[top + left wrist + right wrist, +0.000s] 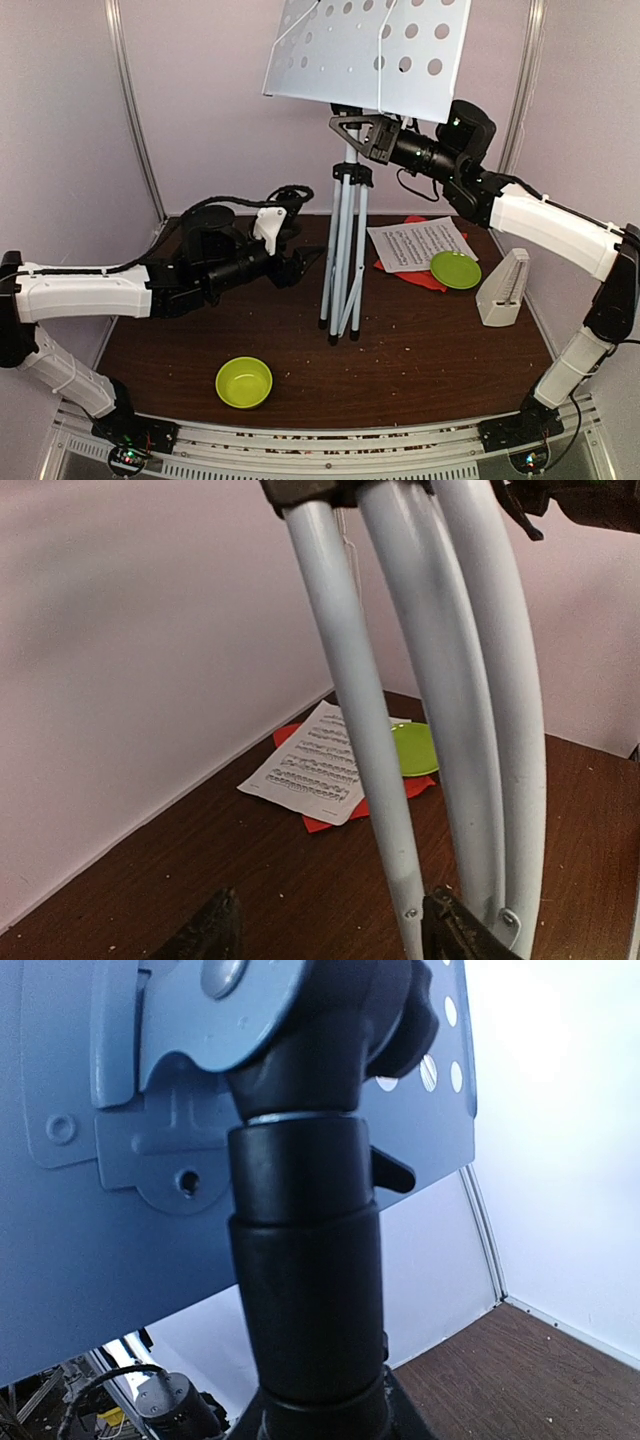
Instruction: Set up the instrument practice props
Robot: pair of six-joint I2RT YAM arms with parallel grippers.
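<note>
Two dark fingertips [212, 932] of the left gripper [305, 262] are seen spread wide with nothing held. They sit just beside the grey tripod legs [350, 700], which are drawn close together rather than splayed. The right gripper [352, 128] is judged to be closed on the black neck under the desk of the pale perforated-metal music stand [370, 45], though its own fingers are hidden in the wrist view. The stand is found upright near the middle of the dark brown table [170, 340], on a narrow footing. Toppling is judged the main risk: if the neck is released, or a leg is nudged by the open left fingers before the tripod is spread, the top-heavy desk could be carried over. A leg pulled unevenly could also twist the post in the right grip. To the right, the white and red sheet-music pages [418, 243] are weighted by a lime-green flat plate [455, 270] near the cream pyramid-shaped metronome [503, 290], so paper could be torn if lifted first.
</note>
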